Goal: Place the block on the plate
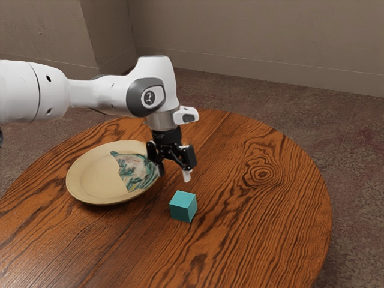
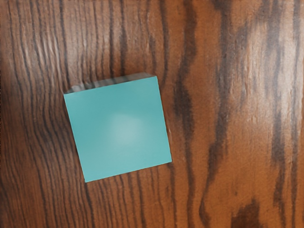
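In the exterior view my gripper hangs above the table, its two fingers apart with nothing between them. The teal block rests on the wood, lower in that view than the fingertips and apart from them. The wrist view looks down on the top of the block, which is slightly turned. A round cream plate with a painted green and white pattern lies on the table toward the exterior view's left, its near-side rim partly behind the gripper.
The round wooden table has a curved edge at the exterior view's right. Bare wood lies between the block and the plate. A brown carpet and plain walls are beyond the table.
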